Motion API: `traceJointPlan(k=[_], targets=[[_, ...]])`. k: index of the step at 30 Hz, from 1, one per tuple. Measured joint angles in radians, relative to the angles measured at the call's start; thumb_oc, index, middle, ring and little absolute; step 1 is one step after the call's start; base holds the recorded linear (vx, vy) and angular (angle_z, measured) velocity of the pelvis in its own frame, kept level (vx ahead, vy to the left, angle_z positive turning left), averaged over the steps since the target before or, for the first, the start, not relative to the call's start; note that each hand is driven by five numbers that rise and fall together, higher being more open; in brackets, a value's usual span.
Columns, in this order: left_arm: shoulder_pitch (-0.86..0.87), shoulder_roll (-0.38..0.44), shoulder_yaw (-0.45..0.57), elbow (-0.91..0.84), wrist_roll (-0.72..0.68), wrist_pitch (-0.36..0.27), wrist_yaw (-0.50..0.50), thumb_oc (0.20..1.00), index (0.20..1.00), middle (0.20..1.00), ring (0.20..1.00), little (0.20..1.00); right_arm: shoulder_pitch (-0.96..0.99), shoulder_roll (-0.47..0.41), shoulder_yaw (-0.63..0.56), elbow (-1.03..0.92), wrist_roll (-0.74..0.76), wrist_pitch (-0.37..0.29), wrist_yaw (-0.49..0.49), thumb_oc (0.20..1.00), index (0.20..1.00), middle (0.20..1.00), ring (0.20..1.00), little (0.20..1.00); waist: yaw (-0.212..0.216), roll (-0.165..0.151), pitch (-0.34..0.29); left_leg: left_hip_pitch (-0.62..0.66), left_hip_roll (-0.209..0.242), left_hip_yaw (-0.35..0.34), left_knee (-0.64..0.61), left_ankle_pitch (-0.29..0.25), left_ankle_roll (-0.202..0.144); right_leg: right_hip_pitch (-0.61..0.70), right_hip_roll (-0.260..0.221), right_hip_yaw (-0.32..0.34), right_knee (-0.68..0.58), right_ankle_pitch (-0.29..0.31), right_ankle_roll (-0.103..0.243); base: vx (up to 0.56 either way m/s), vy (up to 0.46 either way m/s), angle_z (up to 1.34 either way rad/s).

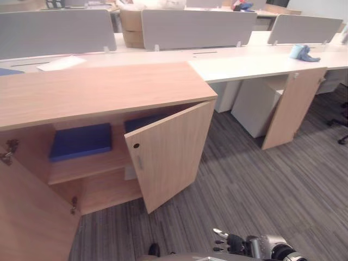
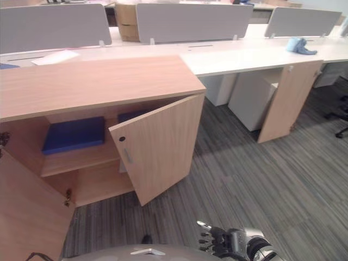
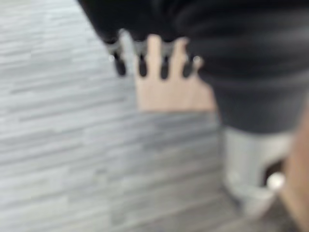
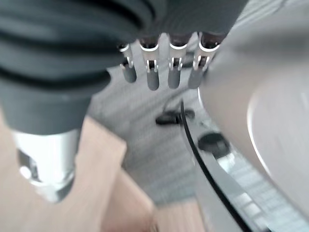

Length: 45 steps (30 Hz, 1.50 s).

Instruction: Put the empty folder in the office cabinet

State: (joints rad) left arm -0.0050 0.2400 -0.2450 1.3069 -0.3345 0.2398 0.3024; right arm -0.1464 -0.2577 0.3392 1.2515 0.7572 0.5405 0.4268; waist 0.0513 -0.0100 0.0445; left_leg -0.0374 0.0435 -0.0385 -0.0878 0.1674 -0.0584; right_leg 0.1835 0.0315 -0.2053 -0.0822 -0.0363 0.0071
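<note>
While the low wooden cabinet stands with both doors swung out, a blue folder lies flat on its upper shelf, well apart from the right hand and up and to the left of it. That hand hangs low over the grey striped carpet, cut off by the lower edge of the head views. In its own wrist view its fingers point straight and relaxed in a row, gripping nothing. The left hand appears in its wrist view, heavily blurred; its dark-tipped fingers hang straight and hold nothing, with pale wood just past them.

The right door stands between the right hand and the cabinet's interior. It hides most of a second dark blue item on the same shelf, so what it is cannot be told. The left door is cut off at the frame's corner.

Beyond the cabinet, far from the hand, a long white tabletop carries a sheet of paper and a pale blue cloth-like bundle, backed by grey divider panels. No writing or labels can be read anywhere.
</note>
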Motion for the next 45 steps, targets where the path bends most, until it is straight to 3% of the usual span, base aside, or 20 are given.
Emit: traceJointPlan(k=[3, 4, 5, 8, 11, 14, 15, 19, 20, 25, 26, 28, 29, 33, 34, 35, 36, 38, 44, 45], targets=[[0.003, -0.020, 0.017, 0.005, -0.012, -0.002, 0.016, 1.000, 1.000, 1.000, 1.000, 1.000, 0.005, -0.023, -0.024, 0.045, -0.032, 0.001, -0.073, 1.000, 1.000, 1.000, 1.000, 1.000, 0.015, 0.013, 0.003, -0.017, -0.001, 0.018, 0.000, -0.038, 0.006, -0.001, -0.011, -0.057, 0.000, 0.007, -0.013, -0.01, 0.105, 0.49], [0.001, -0.027, 0.048, 0.018, -0.013, 0.000, 0.028, 1.000, 1.000, 1.000, 1.000, 1.000, 0.010, -0.021, -0.052, 0.074, -0.035, 0.005, -0.121, 1.000, 1.000, 1.000, 1.000, 1.000, 0.018, -0.015, 0.015, -0.009, -0.012, 0.057, 0.003, -0.077, 0.003, -0.005, -0.044, -0.096, -0.002, 0.008, -0.025, -0.03, 0.291, 0.92], [0.013, -0.027, 0.086, 0.043, -0.016, 0.018, 0.042, 1.000, 1.000, 1.000, 1.000, 1.000, 0.023, -0.020, -0.078, 0.096, -0.043, 0.019, -0.179, 1.000, 1.000, 1.000, 1.000, 1.000, 0.020, -0.034, 0.022, 0.004, -0.022, 0.091, 0.012, -0.071, -0.006, 0.003, -0.096, -0.127, -0.001, 0.008, -0.026, -0.02, 0.223, 0.66], [0.044, -0.024, 0.137, 0.064, -0.044, 0.040, 0.071, 1.000, 1.000, 1.000, 1.000, 1.000, 0.057, -0.024, -0.146, 0.096, -0.076, 0.029, -0.225, 1.000, 1.000, 1.000, 1.000, 1.000, 0.015, -0.019, 0.036, 0.026, 0.016, 0.089, 0.074, -0.071, -0.006, 0.012, -0.126, -0.151, -0.001, 0.012, -0.019, -0.01, 0.259, 0.42], [0.046, -0.021, 0.200, 0.064, -0.052, 0.038, 0.079, 1.000, 1.000, 1.000, 1.000, 1.000, 0.115, -0.040, -0.235, 0.100, -0.096, 0.034, -0.250, 1.000, 1.000, 1.000, 1.000, 1.000, 0.001, 0.006, 0.060, 0.089, 0.061, 0.117, 0.060, -0.079, -0.018, 0.010, -0.156, -0.170, -0.001, 0.028, 0.005, 0.01, 0.339, 0.25], [0.044, -0.026, 0.206, 0.063, -0.053, 0.026, 0.085, 1.000, 1.000, 1.000, 1.000, 1.000, 0.144, -0.094, -0.258, 0.093, -0.146, 0.044, -0.263, 1.000, 1.000, 1.000, 1.000, 1.000, -0.047, 0.057, 0.089, 0.128, 0.080, 0.140, 0.033, -0.073, -0.003, 0.009, -0.165, -0.178, 0.008, 0.038, 0.074, 0.00, 0.358, 0.29], [0.030, -0.017, 0.207, 0.054, -0.054, 0.010, 0.087, 1.000, 1.000, 1.000, 1.000, 1.000, 0.160, -0.104, -0.267, 0.093, -0.156, 0.043, -0.261, 1.000, 1.000, 1.000, 1.000, 1.000, -0.058, 0.064, 0.103, 0.136, 0.060, 0.141, 0.010, -0.090, -0.031, -0.010, -0.199, -0.171, 0.036, 0.041, 0.089, 0.00, 0.431, 0.15], [0.006, 0.055, 0.208, 0.034, -0.055, -0.030, 0.106, 1.000, 1.000, 1.000, 1.000, 1.000, 0.158, -0.073, -0.281, 0.094, -0.150, 0.046, -0.240, 1.000, 1.000, 1.000, 1.000, 1.000, -0.067, 0.009, 0.124, 0.121, -0.006, 0.138, 0.010, -0.098, -0.002, -0.045, -0.248, -0.093, 0.047, 0.041, 0.097, 0.00, 0.304, 0.05], [-0.010, 0.116, 0.224, 0.034, -0.057, -0.051, 0.107, 1.000, 1.000, 1.000, 1.000, 1.000, 0.166, -0.050, -0.301, 0.097, -0.145, 0.040, -0.238, 1.000, 1.000, 1.000, 1.000, 1.000, -0.065, -0.029, 0.125, 0.118, -0.040, 0.144, 0.000, -0.110, 0.025, -0.044, -0.284, -0.079, 0.049, 0.070, 0.120, 0.00, 0.000, 0.00], [-0.051, 0.210, 0.229, 0.028, -0.055, -0.085, 0.105, 1.000, 1.000, 1.000, 1.000, 1.000, 0.164, -0.020, -0.300, 0.102, -0.145, 0.022, -0.212, 1.000, 1.000, 1.000, 1.000, 1.000, -0.047, -0.059, 0.108, 0.129, -0.084, 0.158, 0.014, -0.117, 0.042, -0.056, -0.323, -0.073, 0.074, 0.097, 0.142, -0.01, 0.226, -0.04], [-0.123, 0.255, 0.229, 0.078, -0.056, -0.098, 0.105, 1.000, 1.000, 1.000, 1.000, 1.000, 0.160, 0.003, -0.261, 0.092, -0.101, 0.007, -0.217, 1.000, 1.000, 1.000, 1.000, 1.000, -0.039, -0.058, 0.106, 0.083, -0.107, 0.175, 0.095, -0.147, 0.101, -0.080, -0.354, -0.078, 0.112, 0.116, 0.143, -0.02, 0.057, 0.07], [-0.123, 0.255, 0.229, 0.078, -0.056, -0.098, 0.105, 1.000, 1.000, 1.000, 1.000, 1.000, 0.160, 0.003, -0.261, 0.092, -0.101, 0.007, -0.217, 1.000, 1.000, 1.000, 1.000, 1.000, -0.039, -0.058, 0.106, 0.083, -0.107, 0.175, 0.095, -0.147, 0.101, -0.080, -0.354, -0.078, 0.112, 0.116, 0.143, -0.01, 0.029, 0.00], [-0.160, 0.245, 0.188, 0.094, -0.062, -0.122, 0.111, 1.000, 1.000, 1.000, 1.000, 1.000, 0.114, -0.002, -0.222, 0.082, -0.029, 0.000, -0.225, 1.000, 1.000, 1.000, 1.000, 1.000, -0.046, 0.005, 0.094, 0.016, -0.097, 0.179, 0.167, -0.208, 0.118, -0.143, -0.361, -0.076, 0.167, 0.210, 0.063, 0.00, 0.000, -0.06], [-0.158, 0.243, 0.168, 0.074, -0.063, -0.137, 0.111, 1.000, 1.000, 1.000, 1.000, 1.000, 0.111, -0.004, -0.227, 0.086, -0.019, 0.002, -0.227, 1.000, 1.000, 1.000, 1.000, 1.000, -0.047, 0.023, 0.082, 0.051, -0.096, 0.182, 0.075, -0.195, 0.101, -0.177, -0.353, -0.057, 0.194, 0.224, 0.081, -0.04, 0.098, -0.02], [-0.152, 0.202, 0.167, 0.025, -0.093, -0.145, 0.151, 1.000, 1.000, 1.000, 1.000, 1.000, 0.099, 0.010, -0.207, 0.068, -0.020, 0.003, -0.219, 1.000, 1.000, 1.000, 1.000, 1.000, -0.047, 0.033, 0.079, 0.067, -0.083, 0.153, 0.028, -0.092, 0.163, -0.268, -0.225, 0.012, 0.323, 0.024, 0.114, -0.01, 0.041, -0.11], [-0.152, 0.202, 0.167, 0.025, -0.093, -0.145, 0.151, 1.000, 1.000, 1.000, 1.000, 1.000, 0.099, 0.010, -0.207, 0.068, -0.020, 0.003, -0.219, 1.000, 1.000, 1.000, 1.000, 1.000, -0.047, 0.033, 0.079, 0.067, -0.083, 0.153, 0.028, -0.092, 0.163, -0.268, -0.225, 0.012, 0.323, 0.024, 0.114, 0.02, 0.055, 0.32], [-0.156, 0.182, 0.124, -0.016, -0.123, -0.136, 0.155, 1.000, 1.000, 1.000, 1.000, 1.000, 0.111, 0.031, -0.195, 0.057, -0.021, 0.001, -0.218, 1.000, 1.000, 1.000, 1.000, 1.000, -0.093, 0.014, 0.086, 0.079, -0.095, 0.114, 0.000, -0.072, 0.174, -0.288, -0.111, 0.128, 0.327, -0.010, 0.101, 0.03, 0.015, 0.43], [-0.159, 0.181, 0.134, -0.100, -0.119, -0.120, 0.193, 1.000, 1.000, 1.000, 1.000, 1.000, 0.124, 0.027, -0.195, 0.058, -0.022, 0.005, -0.223, 1.000, 1.000, 1.000, 1.000, 1.000, -0.102, 0.009, 0.085, 0.079, -0.105, 0.117, 0.000, -0.074, 0.163, -0.288, -0.070, 0.169, 0.319, -0.011, 0.100, 0.07, -0.010, 0.52], [-0.104, 0.211, 0.161, -0.194, -0.110, -0.128, 0.263, 1.000, 1.000, 1.000, 1.000, 1.000, 0.141, -0.034, -0.238, 0.089, -0.039, -0.001, -0.246, 1.000, 1.000, 1.000, 1.000, 1.000, -0.090, 0.023, 0.051, 0.083, -0.123, 0.136, 0.000, -0.080, 0.152, -0.279, -0.091, 0.158, 0.255, -0.022, 0.082, 0.04, -0.017, 0.01], [-0.104, 0.239, 0.169, -0.234, -0.083, -0.138, 0.261, 1.000, 1.000, 1.000, 1.000, 1.000, 0.142, -0.031, -0.238, 0.086, -0.039, -0.003, -0.244, 1.000, 1.000, 1.000, 1.000, 1.000, -0.085, 0.023, 0.046, 0.085, -0.123, 0.138, 0.000, -0.079, 0.151, -0.211, -0.148, 0.162, 0.160, -0.016, 0.089, 0.02, -0.010, -0.07]])
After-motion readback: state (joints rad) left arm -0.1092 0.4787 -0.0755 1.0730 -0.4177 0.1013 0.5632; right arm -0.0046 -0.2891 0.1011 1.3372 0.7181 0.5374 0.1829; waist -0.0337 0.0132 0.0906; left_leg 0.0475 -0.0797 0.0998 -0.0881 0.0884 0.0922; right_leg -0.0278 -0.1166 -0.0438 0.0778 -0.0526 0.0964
